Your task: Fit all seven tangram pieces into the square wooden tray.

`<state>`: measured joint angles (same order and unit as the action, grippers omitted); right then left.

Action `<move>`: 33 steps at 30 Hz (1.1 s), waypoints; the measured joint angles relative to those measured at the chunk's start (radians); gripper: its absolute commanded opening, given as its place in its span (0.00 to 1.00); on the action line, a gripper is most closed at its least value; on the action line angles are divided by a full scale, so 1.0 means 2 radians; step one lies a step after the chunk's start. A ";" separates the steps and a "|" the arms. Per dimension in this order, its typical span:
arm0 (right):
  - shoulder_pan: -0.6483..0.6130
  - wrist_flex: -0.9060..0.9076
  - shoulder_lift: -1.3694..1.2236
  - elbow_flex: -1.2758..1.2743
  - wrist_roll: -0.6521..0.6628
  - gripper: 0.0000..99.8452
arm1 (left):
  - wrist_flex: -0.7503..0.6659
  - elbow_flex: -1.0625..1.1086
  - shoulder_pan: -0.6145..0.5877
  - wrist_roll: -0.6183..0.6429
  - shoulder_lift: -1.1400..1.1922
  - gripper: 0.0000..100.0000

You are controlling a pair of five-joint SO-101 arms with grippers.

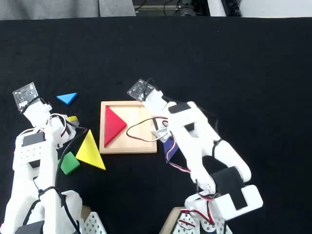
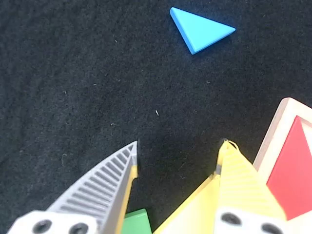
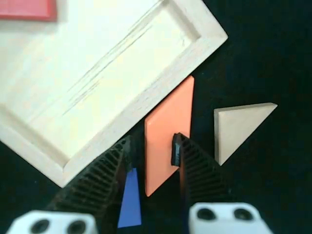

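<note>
High view: the square wooden tray [image 1: 128, 147] lies near the middle of the black table [image 1: 243, 73], with a red triangle [image 1: 113, 126] inside against its left wall. Toward the table's left edge lie a large yellow triangle [image 1: 90, 150] just beside the tray, a green square [image 1: 69, 163] and a blue triangle [image 1: 67, 98]. The left arm [image 1: 36, 151] stands there; the right arm [image 1: 195, 141] reaches over the tray's right side.

Left wrist view: the left end effector [image 2: 180, 144] hangs spread wide over bare table, holding nothing, with the blue triangle well beyond it.

Right wrist view: the right end effector [image 3: 151, 145] is parted, one fingertip over an orange parallelogram [image 3: 168, 117] that lies flat against the tray's outer rim. A plain wooden triangle [image 3: 239, 127] lies just beside it, and a dark blue piece [image 3: 130, 200] shows between the fingers.
</note>
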<state>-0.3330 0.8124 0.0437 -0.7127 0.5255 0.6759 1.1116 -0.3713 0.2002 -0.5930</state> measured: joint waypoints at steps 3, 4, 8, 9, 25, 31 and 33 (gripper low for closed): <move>0.005 0.002 -0.001 0.002 0.002 0.13 | 0.000 0.000 0.000 0.000 0.000 0.26; 0.011 0.002 -0.001 0.002 0.002 0.13 | 0.000 0.000 0.000 0.000 0.000 0.26; 0.035 0.002 -0.002 0.002 0.020 0.13 | 0.000 0.000 0.000 0.000 0.000 0.26; 0.038 0.002 -0.002 0.002 0.025 0.13 | 0.000 0.000 0.000 0.000 0.000 0.26; 0.020 0.005 -0.002 -0.002 0.084 0.18 | 0.000 0.000 0.000 0.000 0.000 0.26; 0.020 0.006 -0.003 -0.002 0.119 0.18 | 0.000 0.000 0.000 0.000 0.000 0.26; 0.020 0.006 -0.003 -0.002 0.128 0.18 | 0.000 0.000 0.000 0.000 0.000 0.26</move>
<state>-0.2931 0.8247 0.0376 -0.7173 0.7818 0.6759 1.1116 -0.3713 0.2002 -0.5930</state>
